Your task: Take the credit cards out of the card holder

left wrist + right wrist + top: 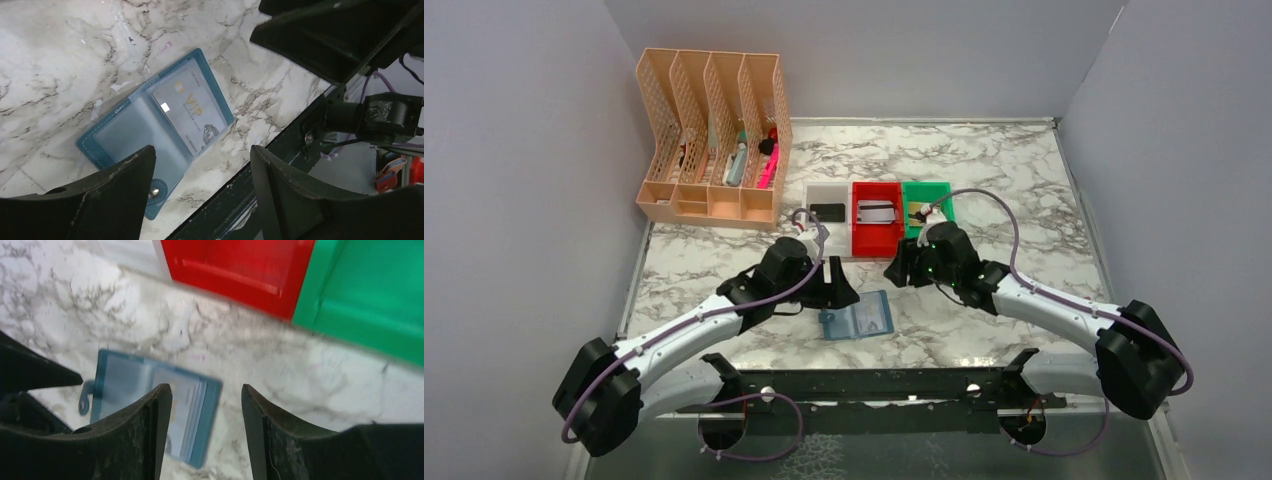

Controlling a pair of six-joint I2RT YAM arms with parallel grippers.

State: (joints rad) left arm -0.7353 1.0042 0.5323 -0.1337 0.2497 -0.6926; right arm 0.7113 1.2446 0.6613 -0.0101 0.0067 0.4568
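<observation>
The card holder [856,319] lies open and flat on the marble table, near its front edge. A silver-grey credit card [192,112] with gold "VIP" lettering sits in one clear pocket; the other pocket of the card holder [127,132] looks bare. My left gripper [832,285] hovers just left of it. That left gripper [202,155] is open with nothing between its fingers. My right gripper [904,268] hangs above and right of it. The right gripper [206,390] is open and holds nothing, above the blurred card holder [120,382].
Three small bins stand behind the grippers: a white bin [812,196] with a black card [827,212], a red bin [858,222] with a silver card [877,211], and a green bin [940,192]. A peach mesh file rack [709,140] stands at the back left. Grey walls close in both sides.
</observation>
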